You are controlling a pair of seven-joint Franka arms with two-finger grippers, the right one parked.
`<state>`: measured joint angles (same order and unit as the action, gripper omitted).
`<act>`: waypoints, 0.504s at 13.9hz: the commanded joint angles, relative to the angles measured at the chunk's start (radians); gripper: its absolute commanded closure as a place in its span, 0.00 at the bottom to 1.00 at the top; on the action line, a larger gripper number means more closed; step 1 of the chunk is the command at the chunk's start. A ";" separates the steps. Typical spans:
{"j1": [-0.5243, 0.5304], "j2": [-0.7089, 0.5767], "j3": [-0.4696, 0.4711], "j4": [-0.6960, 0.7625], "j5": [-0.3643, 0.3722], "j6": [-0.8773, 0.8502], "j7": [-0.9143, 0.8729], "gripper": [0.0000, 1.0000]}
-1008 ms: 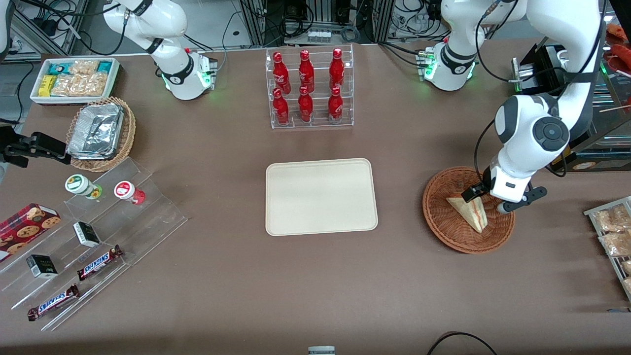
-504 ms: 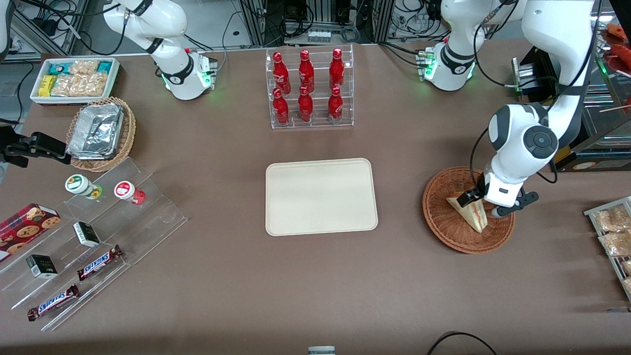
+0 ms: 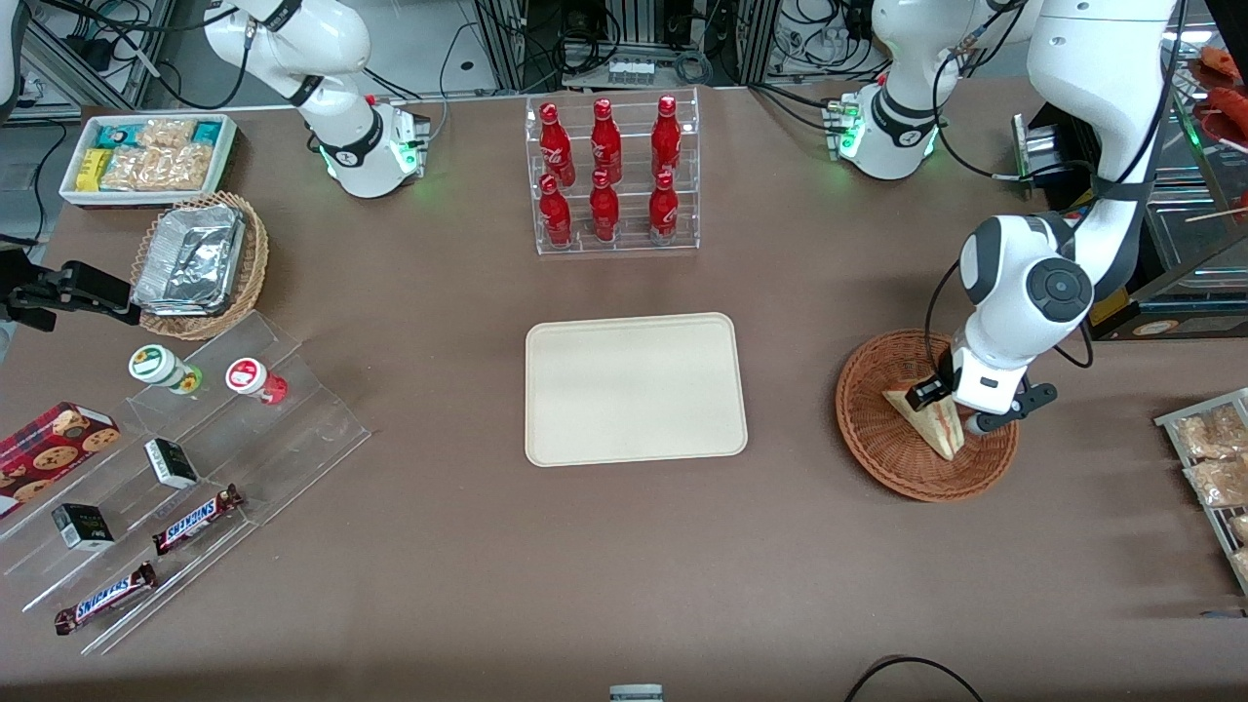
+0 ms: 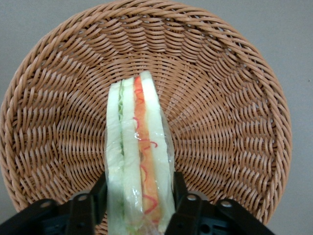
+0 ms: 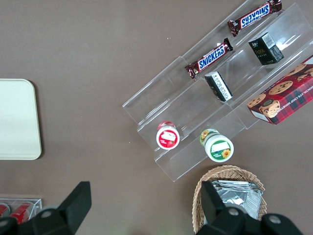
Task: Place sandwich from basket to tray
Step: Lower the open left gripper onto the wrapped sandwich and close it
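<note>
My gripper straddles sandwich in basket, fingers at bread faces, grip unconfirmed. Soft, light, slick wrap: squeeze gently at thick end.

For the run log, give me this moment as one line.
phase: grasp | gripper: in basket, fingers open either side of sandwich | sandwich: in basket, not lifted | tray: no sandwich on it yet

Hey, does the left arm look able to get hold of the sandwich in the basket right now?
Probably yes. The gripper is down in the basket, its open fingers flanking the upright sandwich.
</note>
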<state>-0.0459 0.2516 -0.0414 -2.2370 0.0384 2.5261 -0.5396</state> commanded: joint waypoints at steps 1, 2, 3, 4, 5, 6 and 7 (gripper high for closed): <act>-0.005 -0.011 0.002 -0.009 0.011 0.014 -0.017 1.00; -0.005 -0.015 0.002 -0.004 0.011 0.010 -0.017 1.00; -0.006 -0.031 0.000 -0.003 0.014 -0.004 -0.016 1.00; -0.006 -0.055 0.000 0.002 0.017 -0.044 -0.010 1.00; -0.006 -0.093 -0.002 0.022 0.029 -0.111 -0.003 1.00; -0.008 -0.112 -0.012 0.057 0.038 -0.182 0.009 1.00; -0.006 -0.121 -0.043 0.116 0.040 -0.275 0.016 1.00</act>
<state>-0.0464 0.1928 -0.0518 -2.1899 0.0582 2.3959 -0.5301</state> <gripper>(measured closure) 0.846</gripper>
